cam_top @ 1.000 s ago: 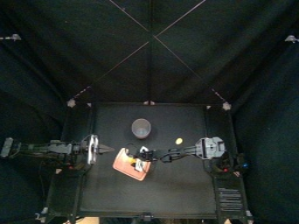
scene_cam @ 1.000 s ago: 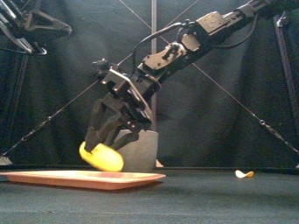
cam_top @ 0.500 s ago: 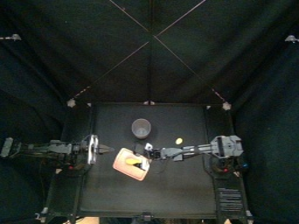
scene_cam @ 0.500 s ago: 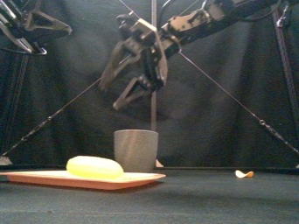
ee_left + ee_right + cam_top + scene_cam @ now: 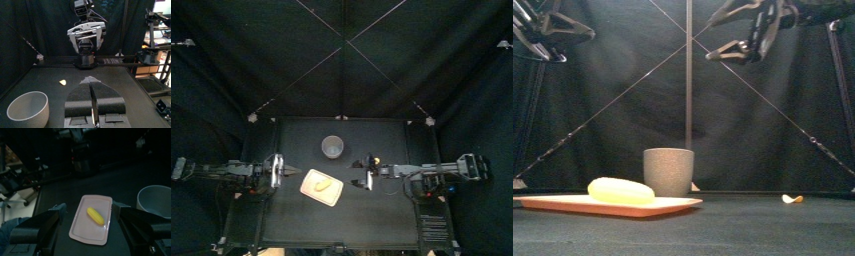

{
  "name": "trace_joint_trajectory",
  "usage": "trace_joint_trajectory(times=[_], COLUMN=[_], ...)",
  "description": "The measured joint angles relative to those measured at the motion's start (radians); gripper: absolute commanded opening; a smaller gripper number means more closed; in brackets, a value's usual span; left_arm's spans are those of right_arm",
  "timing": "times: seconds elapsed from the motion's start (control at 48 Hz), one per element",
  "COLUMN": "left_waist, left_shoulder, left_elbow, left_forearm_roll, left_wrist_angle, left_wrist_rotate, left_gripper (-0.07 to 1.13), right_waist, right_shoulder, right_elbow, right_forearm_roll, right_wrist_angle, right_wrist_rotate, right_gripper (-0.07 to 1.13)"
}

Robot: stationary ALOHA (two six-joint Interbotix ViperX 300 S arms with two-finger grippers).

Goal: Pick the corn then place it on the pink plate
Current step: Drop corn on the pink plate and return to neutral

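One yellow toy corn cob (image 5: 620, 190) lying on its side on the flat pink tray (image 5: 673, 205), left of the middle of the black counter (image 5: 767, 228), touched by nothing. Just behind the tray, upright, a tall grey cup (image 5: 668, 170). Off to the right, alone on the counter, a small yellow scrap (image 5: 790, 199). Right arm's fingers (image 5: 47, 225) spread wide and holding nothing, raised high above the counter to the right of the cup; corn and tray framed in the gap between them in the right wrist view. Left arm's fingers (image 5: 80, 100) pressed together with no gap, nothing between them, at the counter's left side, apart from the tray.
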Motion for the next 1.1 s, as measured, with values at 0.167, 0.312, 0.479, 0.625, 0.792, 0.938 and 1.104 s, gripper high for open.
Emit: trace_joint_trajectory(times=[0.167,0.312,0.479,0.625,0.792,0.938,1.104], left_waist=[0.0,0.002,0.003,0.005,0.008,0.009,0.009], left_shoulder=[0.0,-0.002,0.0,0.0,0.0,-0.002,-0.002], left_elbow=[0.0,0.0,0.0,0.0,0.0,0.0,0.0], left_forearm_roll=[0.0,0.0,-0.002,-0.005,-0.006,-0.008,-0.008], left_wrist_angle=[0.0,0.0,-0.002,0.0,0.0,-0.002,0.0], left_wrist_rotate=[0.0,0.0,0.0,0.0,0.0,0.0,-0.002], left_gripper=[-0.02,-0.02,-0.02,-0.02,-0.02,-0.02,-0.02], right_waist=[0.005,0.018,0.021,0.028,0.029,0.029,0.028], right_shoulder=[-0.193,-0.374,-0.485,-0.497,-0.502,-0.503,-0.506], right_elbow=[0.12,0.207,0.285,0.31,0.318,0.334,0.347], right_forearm_roll=[-0.006,-0.025,-0.041,-0.048,-0.078,-0.086,-0.092], right_wrist_angle=[-0.006,-0.008,-0.008,-0.009,-0.011,-0.018,-0.025], right_wrist_rotate=[0.0,0.0,0.003,0.0,0.0,0.0,-0.002], right_gripper=[1.05,1.05,1.05,1.05,1.05,1.05,1.05])
